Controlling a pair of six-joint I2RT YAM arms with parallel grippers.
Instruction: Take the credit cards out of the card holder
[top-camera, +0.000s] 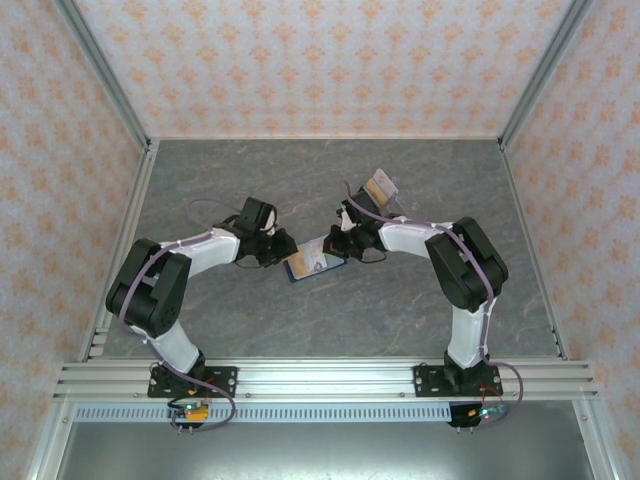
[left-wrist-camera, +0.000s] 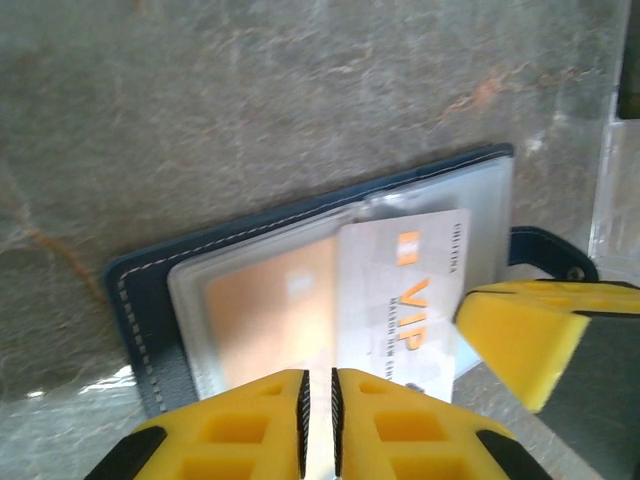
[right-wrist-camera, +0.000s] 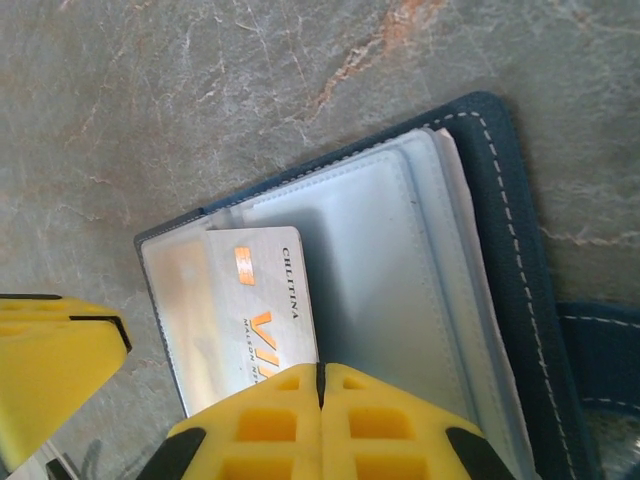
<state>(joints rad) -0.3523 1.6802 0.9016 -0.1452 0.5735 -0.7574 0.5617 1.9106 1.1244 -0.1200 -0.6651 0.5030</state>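
The navy card holder (top-camera: 315, 262) lies open on the table between both grippers, its clear sleeves up. A silver credit card marked VIP (left-wrist-camera: 400, 300) (right-wrist-camera: 260, 300) sticks partly out of a sleeve, and an orange card (left-wrist-camera: 260, 300) sits inside the sleeve beside it. My left gripper (top-camera: 283, 252) (left-wrist-camera: 320, 385) is at the holder's near edge, jaws a thin slit apart with a pale sleeve edge in the slit. My right gripper (top-camera: 343, 243) (right-wrist-camera: 320, 372) is shut, its tips on the clear sleeve right of the VIP card. Two more cards (top-camera: 381, 187) lie on the table behind the right arm.
The holder's navy cover (right-wrist-camera: 500, 200) (left-wrist-camera: 140, 300) and tab clasp (left-wrist-camera: 550, 255) lie flat on the grey stone-pattern table (top-camera: 250, 170). Patterned walls close in the table on three sides. One of the right gripper's fingers (left-wrist-camera: 525, 335) stands close beside the VIP card.
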